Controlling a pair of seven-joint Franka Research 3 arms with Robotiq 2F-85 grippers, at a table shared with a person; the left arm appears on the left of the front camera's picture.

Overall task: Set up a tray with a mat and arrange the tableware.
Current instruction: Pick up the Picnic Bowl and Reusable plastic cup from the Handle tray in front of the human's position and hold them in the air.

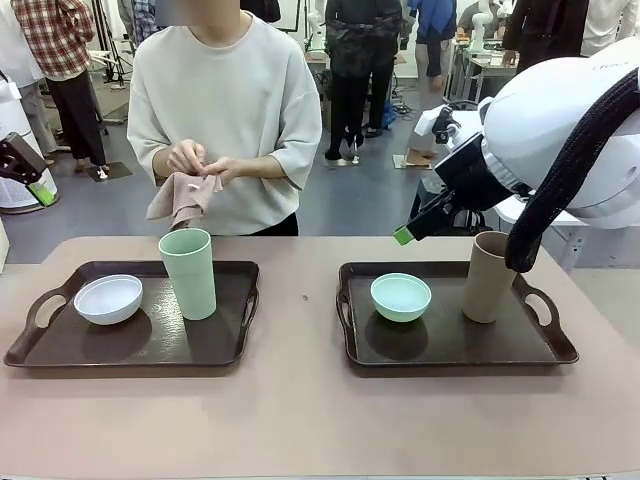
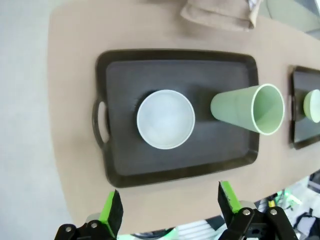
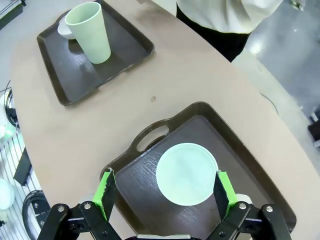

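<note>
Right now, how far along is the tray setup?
Done: white bowl and pale green cup stand on the left tray, mint bowl and tan cup on the right tray. In hand: the person's hands hold a tan cloth, probably the mat; the left pincer and right pincer hang open, empty. Left: no mat lies on either tray yet.

Left tray (image 1: 120, 350): white bowl (image 1: 108, 298), green cup (image 1: 188, 272); right: mint bowl (image 1: 401, 296), apparently tan cup (image 1: 487, 280).
</note>
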